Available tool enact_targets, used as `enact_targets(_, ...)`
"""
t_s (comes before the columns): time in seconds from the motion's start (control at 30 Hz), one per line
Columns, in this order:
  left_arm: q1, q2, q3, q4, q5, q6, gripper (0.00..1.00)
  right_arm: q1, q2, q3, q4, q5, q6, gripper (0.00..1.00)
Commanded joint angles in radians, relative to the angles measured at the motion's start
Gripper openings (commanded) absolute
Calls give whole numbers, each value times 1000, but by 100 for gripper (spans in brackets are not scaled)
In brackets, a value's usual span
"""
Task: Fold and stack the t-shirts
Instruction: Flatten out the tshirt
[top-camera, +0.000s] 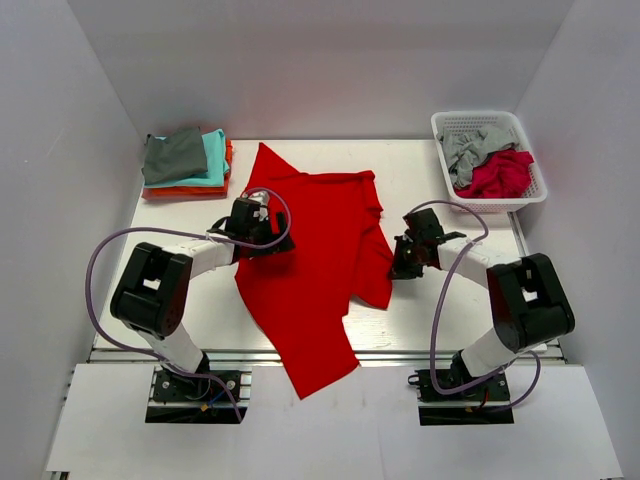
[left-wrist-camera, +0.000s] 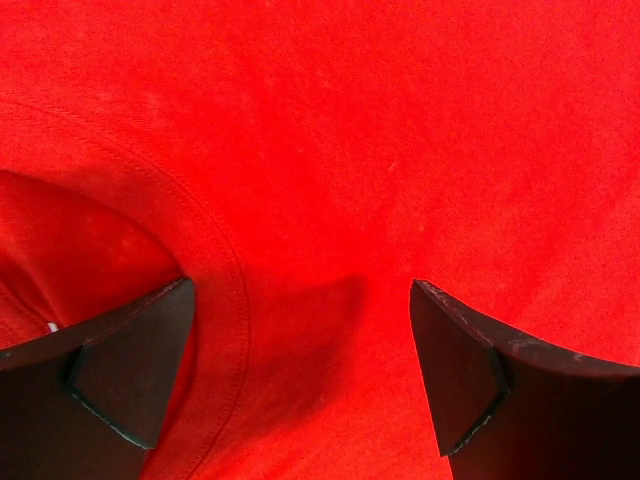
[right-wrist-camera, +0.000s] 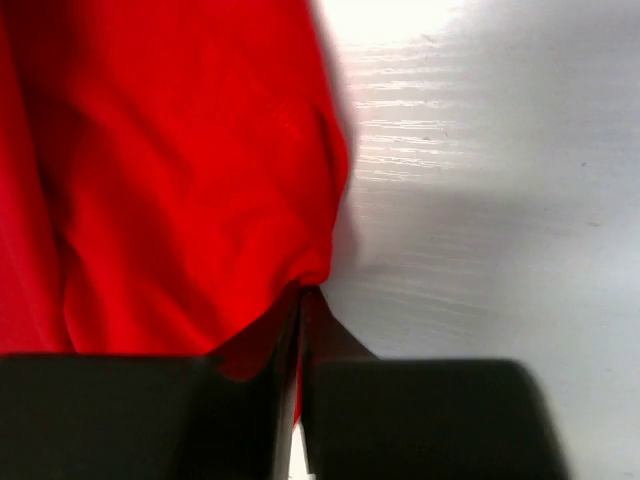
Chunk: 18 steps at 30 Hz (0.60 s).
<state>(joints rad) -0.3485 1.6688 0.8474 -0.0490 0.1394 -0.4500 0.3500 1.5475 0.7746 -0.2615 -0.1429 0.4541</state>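
Red t-shirt (top-camera: 310, 260), overhanging the desk's (top-camera: 400, 170) near edge, is pinched by the right hand (right-wrist-camera: 301, 300). Left hand (left-wrist-camera: 300, 290) is held wide.

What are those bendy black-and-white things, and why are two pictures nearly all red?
They are two robot arms bolted to a white table. One picture looks down from above; the other two come from cameras on the wrists, right up close. A red t-shirt lies on the table. The right gripper pinches its edge shut; the left gripper is open over the cloth. Folded shirts sit stacked at the back left, and a white basket at the back right holds more.
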Motion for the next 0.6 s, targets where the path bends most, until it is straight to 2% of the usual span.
enact_targets(0.0, 14, 39, -21, -112, -127, -24, 100, 6, 20, -11, 27, -14, 27, 0)
enact_targets(0.23, 14, 28, 24, -175, -283, -24, 100, 1, -134, -14, -131, 130, 32, 0)
enact_targets(0.27, 23, 28, 38, -175, -312, -24, 100, -8, -188, -9, -224, 208, 43, 0)
enact_targets(0.37, 23, 28, 47, -187, -346, -10, 100, -19, -249, -6, -353, 334, 83, 0)
enact_targets(0.5, 23, 28, 74, -178, -340, 22, 100, -48, -335, -80, -399, 328, 103, 0)
enact_targets(0.57, 34, 28, 99, -227, -412, 31, 100, -69, -348, -66, -458, 444, 91, 0)
